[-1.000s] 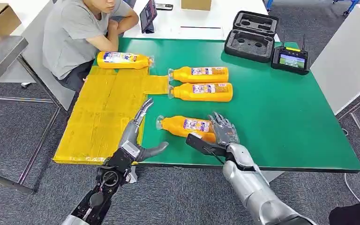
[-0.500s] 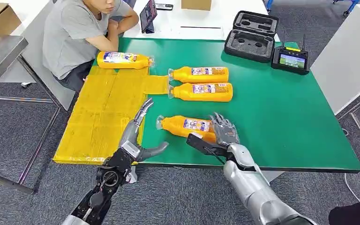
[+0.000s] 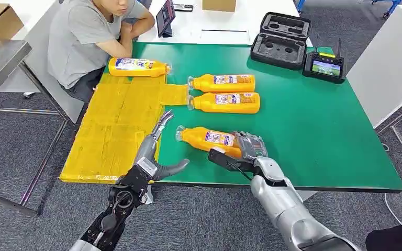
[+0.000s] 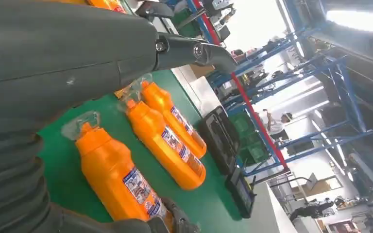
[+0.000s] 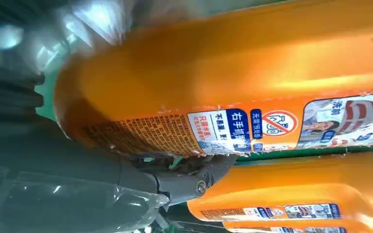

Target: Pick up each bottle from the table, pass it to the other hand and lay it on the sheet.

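The nearest bottle (image 3: 209, 139) lies on the green surface (image 3: 314, 130) beside the yellow sheet (image 3: 115, 125), and the right hand (image 3: 248, 146) has now curled its fingers over the bottle's base; a second ago they stood spread above it. The grasp looks begun, the lift not yet. The bottle has barely shifted. The left hand (image 3: 154, 151) waits as before, released, fingers straight, at the sheet's edge.

The right hand (image 3: 249, 147) hides the nearest bottle's (image 3: 209, 139) base (its label sharp close up).
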`<action>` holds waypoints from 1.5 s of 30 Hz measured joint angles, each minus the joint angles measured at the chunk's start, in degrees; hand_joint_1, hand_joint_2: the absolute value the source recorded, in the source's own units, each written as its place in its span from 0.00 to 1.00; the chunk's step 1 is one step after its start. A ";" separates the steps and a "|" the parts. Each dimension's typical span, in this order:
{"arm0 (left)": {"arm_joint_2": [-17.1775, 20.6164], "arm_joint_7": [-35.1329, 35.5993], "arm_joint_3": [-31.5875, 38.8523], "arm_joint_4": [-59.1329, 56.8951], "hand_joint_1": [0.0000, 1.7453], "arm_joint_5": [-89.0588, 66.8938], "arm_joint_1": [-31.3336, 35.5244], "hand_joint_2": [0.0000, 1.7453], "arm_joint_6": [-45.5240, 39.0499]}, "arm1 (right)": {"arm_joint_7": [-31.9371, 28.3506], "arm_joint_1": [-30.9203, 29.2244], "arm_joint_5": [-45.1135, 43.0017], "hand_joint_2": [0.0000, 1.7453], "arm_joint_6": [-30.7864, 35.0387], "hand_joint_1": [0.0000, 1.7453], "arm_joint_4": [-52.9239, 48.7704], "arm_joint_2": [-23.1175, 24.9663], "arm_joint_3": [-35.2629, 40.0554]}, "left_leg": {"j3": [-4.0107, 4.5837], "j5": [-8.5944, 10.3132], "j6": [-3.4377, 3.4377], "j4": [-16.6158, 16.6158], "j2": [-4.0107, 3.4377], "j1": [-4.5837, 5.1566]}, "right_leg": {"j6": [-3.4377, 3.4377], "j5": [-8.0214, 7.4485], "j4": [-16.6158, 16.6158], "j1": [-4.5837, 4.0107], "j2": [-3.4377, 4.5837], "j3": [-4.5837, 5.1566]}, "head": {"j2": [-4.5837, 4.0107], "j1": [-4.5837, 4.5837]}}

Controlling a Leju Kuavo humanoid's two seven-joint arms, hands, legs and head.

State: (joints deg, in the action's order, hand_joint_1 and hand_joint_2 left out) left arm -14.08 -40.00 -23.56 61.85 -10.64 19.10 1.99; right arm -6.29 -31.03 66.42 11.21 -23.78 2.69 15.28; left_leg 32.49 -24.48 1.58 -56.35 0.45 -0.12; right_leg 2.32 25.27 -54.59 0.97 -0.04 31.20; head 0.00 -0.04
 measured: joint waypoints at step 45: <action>-0.17 0.00 3.06 8.50 0.00 15.83 -2.90 1.00 0.93 | -33.48 6.79 -48.01 1.00 -11.53 1.00 -5.83 1.14 -18.51 | 0.10 0.00 0.00 -0.01 0.07 0.01 | 0.01 0.00 0.00 0.01 -0.05 0.04 | 0.00 0.00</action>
State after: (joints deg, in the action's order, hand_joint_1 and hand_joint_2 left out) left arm -14.25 -40.00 -20.50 70.35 5.19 16.20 2.92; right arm -39.78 -24.23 18.42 -0.31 -29.61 3.82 -3.24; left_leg 32.59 -24.48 1.58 -56.36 0.52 -0.11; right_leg 2.32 25.27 -54.59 0.98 -0.09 31.24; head 0.00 -0.04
